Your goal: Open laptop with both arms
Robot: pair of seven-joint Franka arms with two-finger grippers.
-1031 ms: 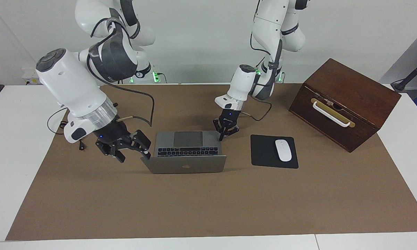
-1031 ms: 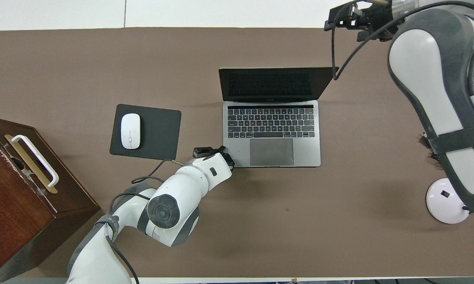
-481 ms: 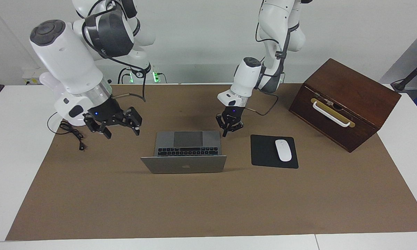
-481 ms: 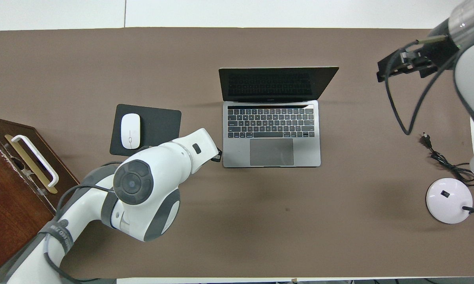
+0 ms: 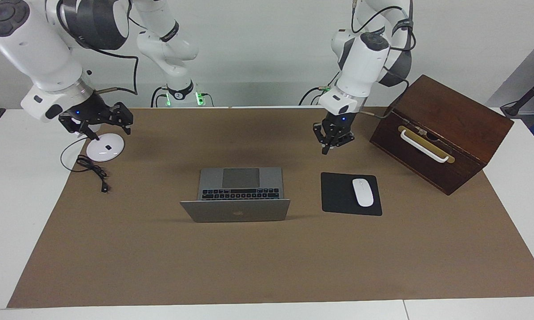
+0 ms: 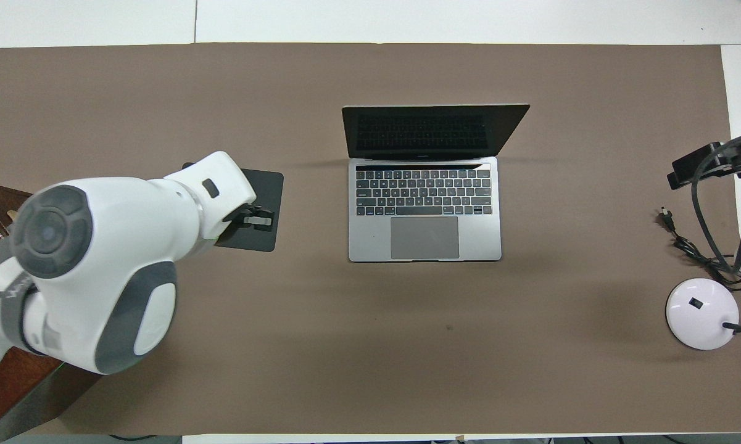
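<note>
Silver laptop point(image 5: 235, 195), lid open, mid-table

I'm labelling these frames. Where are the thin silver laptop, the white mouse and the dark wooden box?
Thin silver laptop point(image 6: 424, 237): overhead view, on its grey trackpad.
White mouse point(image 5: 363, 192): facing view, middle of its top.
Dark wooden box point(image 5: 453, 111): facing view, on its sloped lid.

The white jointed left arm reaches down from its base near the desk's robot-side edge, its small black two-finger left end effector point(image 5: 332, 140) pointing downward in the air, fingers close together and empty. The white jointed right arm bends outward toward its own end of the desk, its black right end effector point(image 5: 101, 123) raised, fingers spread apart, empty.
</note>
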